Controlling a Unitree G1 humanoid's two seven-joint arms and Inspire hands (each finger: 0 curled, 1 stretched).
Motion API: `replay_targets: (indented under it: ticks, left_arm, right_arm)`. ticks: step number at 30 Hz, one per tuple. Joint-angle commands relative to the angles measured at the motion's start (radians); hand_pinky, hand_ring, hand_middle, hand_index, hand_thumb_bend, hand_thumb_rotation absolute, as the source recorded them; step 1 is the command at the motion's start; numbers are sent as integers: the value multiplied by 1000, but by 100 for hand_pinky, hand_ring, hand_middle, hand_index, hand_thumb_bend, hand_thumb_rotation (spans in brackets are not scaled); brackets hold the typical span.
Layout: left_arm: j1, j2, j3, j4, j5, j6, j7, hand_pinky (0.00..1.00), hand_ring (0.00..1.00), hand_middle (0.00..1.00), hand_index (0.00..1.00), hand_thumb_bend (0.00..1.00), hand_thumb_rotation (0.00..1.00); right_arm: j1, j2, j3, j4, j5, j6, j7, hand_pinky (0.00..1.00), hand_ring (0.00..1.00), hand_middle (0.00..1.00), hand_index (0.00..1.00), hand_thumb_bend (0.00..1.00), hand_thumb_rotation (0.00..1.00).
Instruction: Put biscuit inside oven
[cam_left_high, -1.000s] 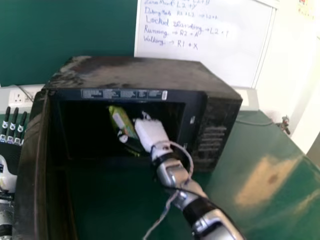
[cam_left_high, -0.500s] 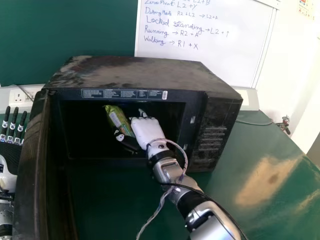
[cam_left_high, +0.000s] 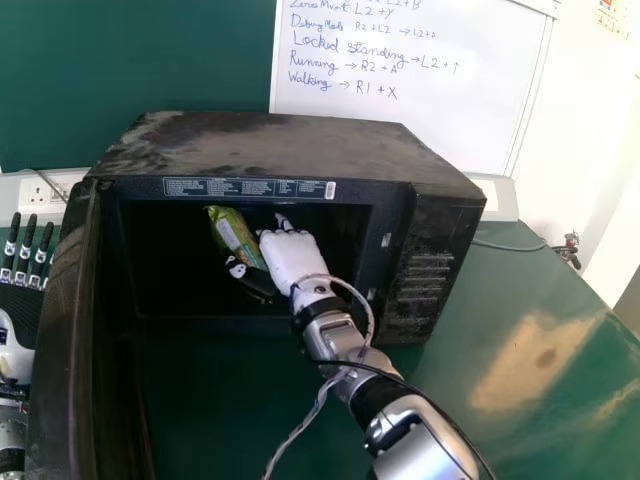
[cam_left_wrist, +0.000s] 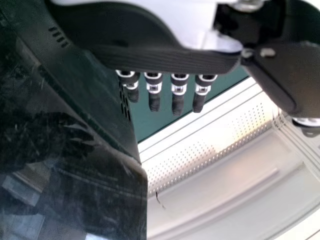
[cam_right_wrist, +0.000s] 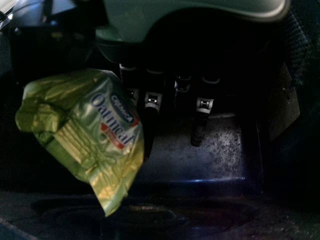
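One biscuit packet, one microwave oven, one whiteboard, one green table, one left hand, one right hand (two hands total).

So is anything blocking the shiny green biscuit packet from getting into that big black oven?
Nothing visible does. The oven's black door stands open on the left, and the robot's right hand holds the packet within the mouth of the oven.

The white right hand has black fingers.
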Motion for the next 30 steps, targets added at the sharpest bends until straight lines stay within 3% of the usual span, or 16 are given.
replay_targets:
  ticks: [1, 20, 27, 28, 30]
  left_arm:
    - [63, -60, -4, 68, -4, 12, -8, 0, 28, 64, 99, 27, 100]
    - [69, -69, -6, 48, -4, 13, 7, 0, 28, 64, 99, 24, 100]
    - [63, -63, -7, 63, -7, 22, -16, 0, 28, 65, 99, 23, 100]
    - [62, -60, -7, 68, -6, 24, -19, 0, 28, 65, 99, 22, 100]
    - [60, -57, -6, 74, -6, 29, -24, 0, 29, 65, 99, 23, 100]
  right_arm:
    - [-33, 4, 6, 10, 7, 3, -31, 62, 55, 48, 50, 53, 0]
    - [-46, 13, 28, 32, 2, 69, -35, 63, 53, 45, 54, 52, 0]
    - [-43, 25, 30, 32, 3, 120, -44, 63, 64, 49, 51, 53, 0]
    - [-42, 26, 30, 32, 5, 126, -37, 63, 65, 49, 50, 53, 0]
    - [-40, 29, 28, 32, 8, 133, -36, 66, 68, 67, 50, 52, 9]
